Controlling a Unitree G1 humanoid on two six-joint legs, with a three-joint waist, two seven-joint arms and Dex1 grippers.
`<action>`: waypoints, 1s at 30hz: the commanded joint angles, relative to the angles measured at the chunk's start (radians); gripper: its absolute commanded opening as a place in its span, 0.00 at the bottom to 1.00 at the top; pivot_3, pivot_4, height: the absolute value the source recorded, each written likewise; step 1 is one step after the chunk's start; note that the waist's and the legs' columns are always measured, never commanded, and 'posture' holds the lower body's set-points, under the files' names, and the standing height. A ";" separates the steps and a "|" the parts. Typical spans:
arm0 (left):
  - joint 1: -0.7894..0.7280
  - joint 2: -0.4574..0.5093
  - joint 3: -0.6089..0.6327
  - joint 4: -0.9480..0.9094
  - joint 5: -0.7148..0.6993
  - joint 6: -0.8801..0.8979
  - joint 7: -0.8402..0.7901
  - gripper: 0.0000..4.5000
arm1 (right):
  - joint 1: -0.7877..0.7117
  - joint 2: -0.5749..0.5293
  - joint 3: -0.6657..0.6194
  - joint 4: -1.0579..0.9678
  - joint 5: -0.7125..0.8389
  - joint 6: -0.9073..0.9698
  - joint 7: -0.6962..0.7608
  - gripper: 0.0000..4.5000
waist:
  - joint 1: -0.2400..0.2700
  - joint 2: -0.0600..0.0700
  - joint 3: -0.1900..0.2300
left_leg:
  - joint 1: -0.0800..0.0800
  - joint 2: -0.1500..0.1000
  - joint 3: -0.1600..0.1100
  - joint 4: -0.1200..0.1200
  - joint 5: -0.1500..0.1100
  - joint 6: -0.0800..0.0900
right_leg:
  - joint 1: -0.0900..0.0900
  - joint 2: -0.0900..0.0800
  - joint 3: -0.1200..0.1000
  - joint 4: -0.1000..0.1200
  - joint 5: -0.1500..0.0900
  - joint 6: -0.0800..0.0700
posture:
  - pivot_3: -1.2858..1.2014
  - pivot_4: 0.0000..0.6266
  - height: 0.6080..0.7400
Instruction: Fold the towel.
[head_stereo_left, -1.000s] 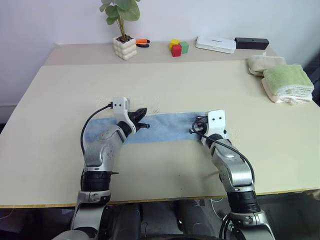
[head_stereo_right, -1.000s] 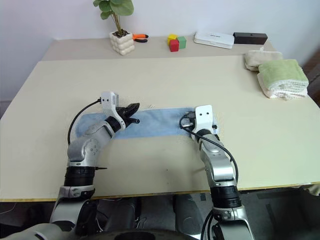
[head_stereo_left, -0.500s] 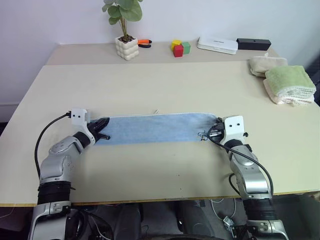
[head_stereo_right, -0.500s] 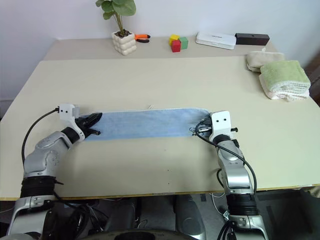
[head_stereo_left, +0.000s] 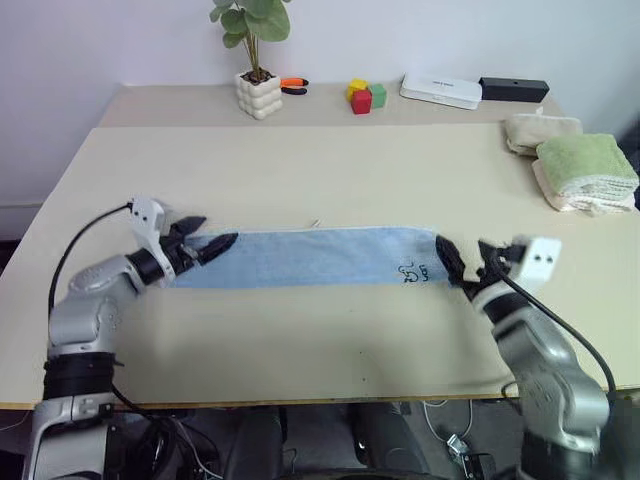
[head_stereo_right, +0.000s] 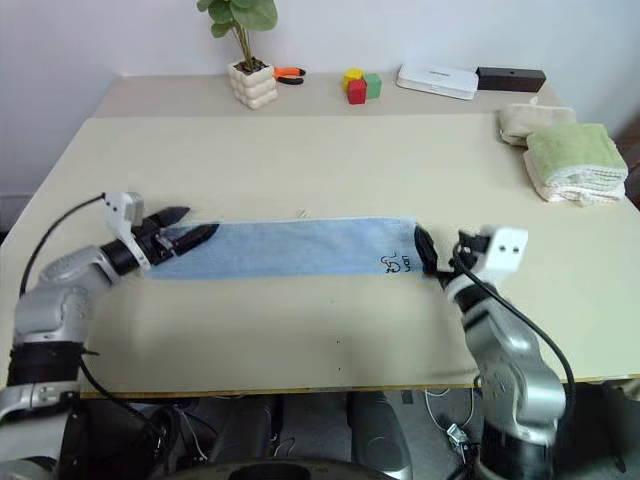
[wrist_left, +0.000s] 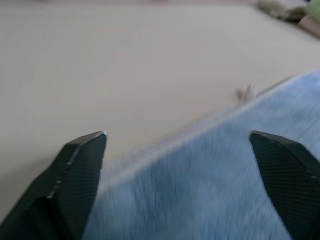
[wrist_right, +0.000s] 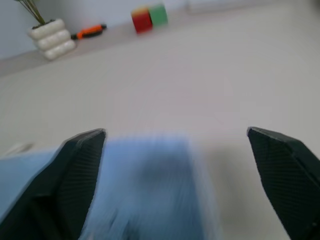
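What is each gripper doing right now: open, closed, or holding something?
Left gripper: open, holding nothing, at one end of the towel.
Right gripper: open, holding nothing, at the towel's other end.

Light blue towel (head_stereo_left: 310, 257) with dark printed mark.

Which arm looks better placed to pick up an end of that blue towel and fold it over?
Either, marginally the left. The left gripper, open, sits over the towel's left end. The right gripper, also open, sits just off its right end.
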 joint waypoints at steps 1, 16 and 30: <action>-0.050 0.046 -0.009 -0.023 -0.023 0.014 -0.073 1.00 | 0.054 0.030 -0.086 -0.169 0.215 0.110 -0.139 1.00 | -0.004 0.000 0.000 | 0.000 0.000 0.000 0.000 0.000 0.000 | 0.000 0.000 0.000 0.000 0.000 0.000 | 0.52 0.24 1.00; -0.087 0.112 -0.049 -0.070 -0.058 -0.082 -0.377 1.00 | 0.091 0.113 0.009 -0.073 0.446 0.142 -0.369 1.00 | -0.003 0.000 0.000 | 0.000 0.001 0.001 -0.007 0.000 0.000 | -0.001 0.001 0.001 -0.006 -0.002 -0.004 | 0.52 0.24 1.00; 0.020 0.134 -0.013 -0.188 -0.109 -0.035 -0.326 1.00 | -0.111 0.203 0.020 0.224 0.408 -0.007 -0.419 0.61 | -0.026 -0.007 -0.004 | 0.001 0.002 0.001 -0.007 0.000 0.000 | 0.000 0.001 0.001 -0.007 -0.002 -0.005 | 0.52 0.24 1.00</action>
